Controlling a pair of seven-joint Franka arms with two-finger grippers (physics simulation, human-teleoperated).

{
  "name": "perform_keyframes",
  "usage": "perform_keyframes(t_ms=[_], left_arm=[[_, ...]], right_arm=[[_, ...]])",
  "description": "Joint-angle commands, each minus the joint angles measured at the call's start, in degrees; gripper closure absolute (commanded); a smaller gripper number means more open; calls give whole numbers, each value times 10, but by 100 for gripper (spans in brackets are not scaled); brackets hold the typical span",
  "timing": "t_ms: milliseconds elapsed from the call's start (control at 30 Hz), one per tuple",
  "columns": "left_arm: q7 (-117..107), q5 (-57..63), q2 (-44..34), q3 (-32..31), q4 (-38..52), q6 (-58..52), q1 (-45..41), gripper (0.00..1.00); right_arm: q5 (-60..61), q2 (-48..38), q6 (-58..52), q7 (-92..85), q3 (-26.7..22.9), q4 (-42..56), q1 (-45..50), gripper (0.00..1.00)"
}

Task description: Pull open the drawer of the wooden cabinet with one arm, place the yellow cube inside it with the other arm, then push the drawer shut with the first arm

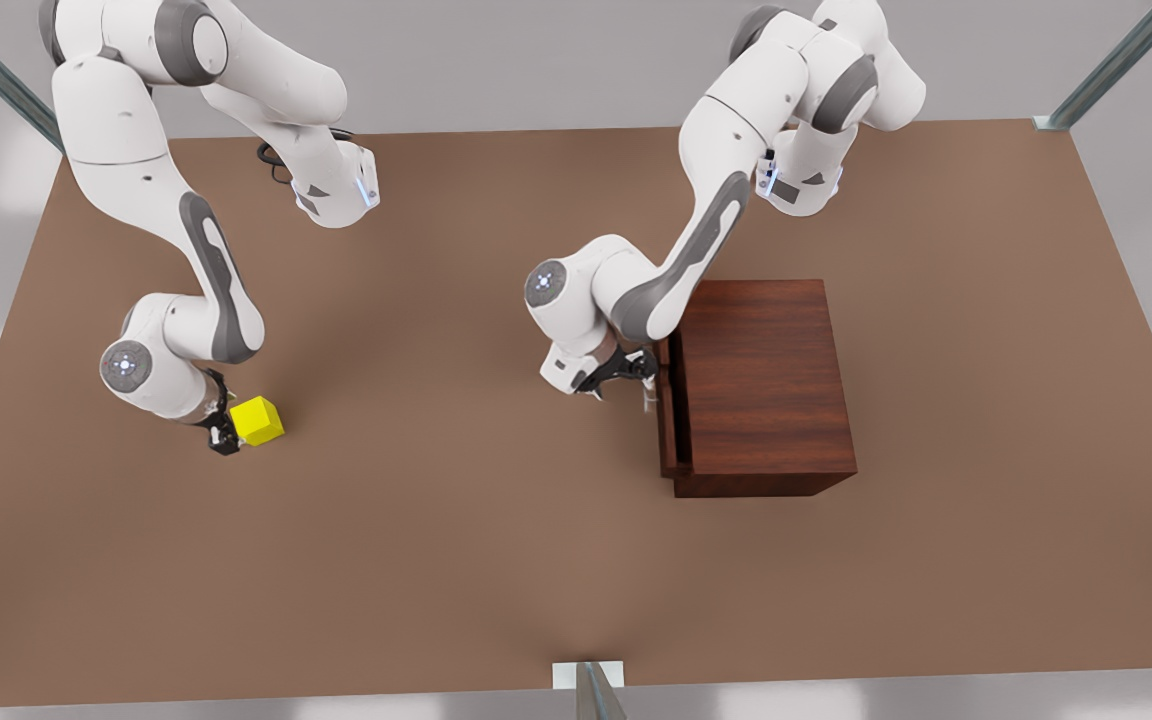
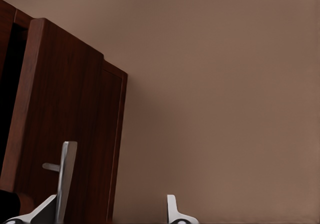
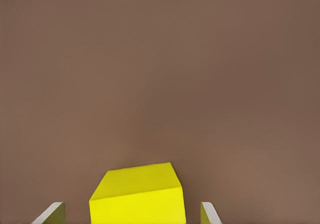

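The wooden cabinet (image 1: 766, 380) stands on the brown table on the front view's right. Its drawer (image 1: 669, 410) faces the front view's left and sticks out a little, with a dark gap behind the front panel (image 2: 65, 99). The silver handle (image 2: 66, 174) lies between the spread fingers of my left gripper (image 1: 648, 385) (image 2: 110, 209), close to one finger (image 2: 47, 210); the gripper is open. On the front view's left, the yellow cube (image 1: 257, 420) (image 3: 137, 194) rests on the table. My right gripper (image 1: 231, 430) (image 3: 131, 211) is low and open, its fingers straddling the cube with gaps on both sides.
The brown table (image 1: 496, 560) spreads wide around both arms. Metal frame posts stand at the corners (image 1: 1116, 65) and at the near edge (image 1: 591, 690). The cabinet body (image 2: 114, 144) shows beside the drawer front in the left wrist view.
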Motion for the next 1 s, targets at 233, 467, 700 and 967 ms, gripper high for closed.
perform_keyframes(t_ms=[233, 467, 700, 967], left_arm=[[-20, -2, -1, 0, 6, 12, -11, 0], [-25, -3, 11, -4, 17, 31, -19, 0], [-27, -1, 15, -4, 21, 36, -26, 0], [-35, -1, 19, -4, 30, 36, -40, 0]], right_arm=[[-3, 10, 24, 34, 5, -3, 0, 0], [-4, 23, 25, 29, 6, -6, -1, 0], [-6, 32, 34, 30, 6, -8, 0, 0], [-6, 36, 35, 32, 9, -10, 0, 0]])
